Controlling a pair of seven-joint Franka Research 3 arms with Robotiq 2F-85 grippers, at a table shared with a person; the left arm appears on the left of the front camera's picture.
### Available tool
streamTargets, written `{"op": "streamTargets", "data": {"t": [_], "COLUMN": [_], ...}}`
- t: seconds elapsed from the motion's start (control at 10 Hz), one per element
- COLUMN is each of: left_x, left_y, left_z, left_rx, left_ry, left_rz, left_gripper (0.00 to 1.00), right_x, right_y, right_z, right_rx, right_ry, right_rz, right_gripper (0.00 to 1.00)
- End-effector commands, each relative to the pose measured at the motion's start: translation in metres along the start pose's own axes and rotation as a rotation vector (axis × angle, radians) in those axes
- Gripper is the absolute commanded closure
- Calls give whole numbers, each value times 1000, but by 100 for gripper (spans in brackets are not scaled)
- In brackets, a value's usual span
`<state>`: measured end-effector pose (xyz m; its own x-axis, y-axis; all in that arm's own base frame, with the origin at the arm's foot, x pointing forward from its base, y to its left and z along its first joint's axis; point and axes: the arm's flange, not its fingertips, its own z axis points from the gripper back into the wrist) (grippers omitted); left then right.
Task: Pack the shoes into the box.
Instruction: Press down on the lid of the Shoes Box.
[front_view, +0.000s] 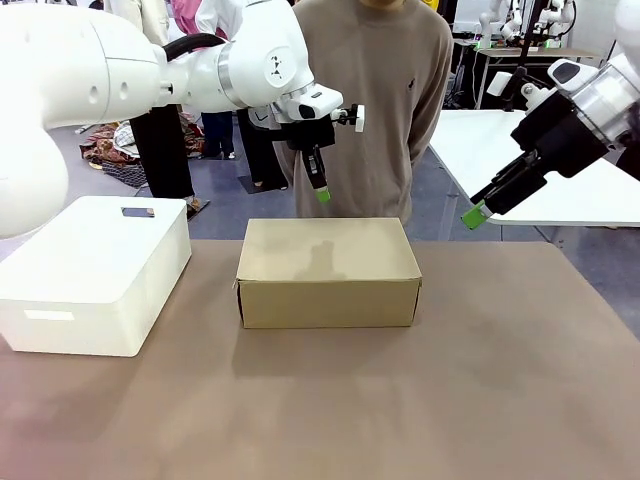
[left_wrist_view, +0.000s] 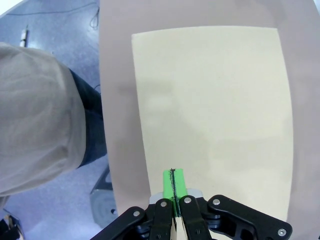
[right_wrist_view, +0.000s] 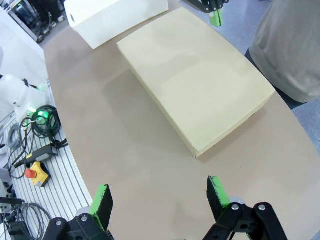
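Green pads pressed flat together mark the left pincer (front_view: 322, 194) as fully closed and holding nothing. It hangs in the air above the far edge of the box (front_view: 328, 268), pointing down at it without touching. Seen from the left wrist, the closed pincer (left_wrist_view: 173, 181) sits over the plain tan lid (left_wrist_view: 212, 115).

At the right of the scene, the right pincer (front_view: 475, 213) is raised above the counter (front_view: 330, 410), beyond the box's right end and well apart from it. From the right wrist, its two green fingers stand wide apart with nothing between them, so this right pincer (right_wrist_view: 161, 195) is open and empty.

The box, made of tan-brown cardboard, rests in the middle of the brown counter with its lid shut. To its left, close by but not touching, stands a white plastic bin (front_view: 95, 275).

Behind the far edge of the counter stands a person (front_view: 375, 110) in a grey-brown sweater. At the near edge of the counter, in the right wrist view, cables and a yellow box with a red button (right_wrist_view: 37, 173) lie on a ribbed white surface.
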<state>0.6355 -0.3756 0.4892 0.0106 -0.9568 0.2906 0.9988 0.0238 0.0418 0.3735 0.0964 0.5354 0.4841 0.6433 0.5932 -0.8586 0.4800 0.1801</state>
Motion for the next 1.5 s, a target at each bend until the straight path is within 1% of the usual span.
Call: {"op": "streamTargets", "data": {"t": [0.0,0.5,0.7,0.8,0.9,1.1,1.2,1.3,1.4], "left_x": [-1,-1,-13,-21,-29,-50,-63,-78,-93], "left_y": [1,0,-48,-66,-84,-117,-129,-142,-153], "left_z": [3,0,30,41,53,82,95,106,116], "left_rx": [9,0,61,83,84,96,76,79,71], "left_ry": [-2,0,6,12,7,34,-2,-19,-48], "left_rz": [2,1,10,19,24,49,26,25,23], "left_gripper": [100,100,100,100,100,100,100,94,77], "right_x": [0,0,0,0,0,0,0,0,0], "right_y": [1,1,1,1,1,1,1,1,1], "right_z": [-1,-1,-1,-1,-1,-1,-1,-1,-1], "right_rx": [-16,-16,-16,-16,-16,-16,-16,-16,-16], "right_ry": [9,9,9,9,9,9,9,9,9], "right_rz": [-9,-9,-9,-9,-9,-9,-9,-9,-9], "right_gripper": [0,0,0,0,0,0,0,0,0]}}
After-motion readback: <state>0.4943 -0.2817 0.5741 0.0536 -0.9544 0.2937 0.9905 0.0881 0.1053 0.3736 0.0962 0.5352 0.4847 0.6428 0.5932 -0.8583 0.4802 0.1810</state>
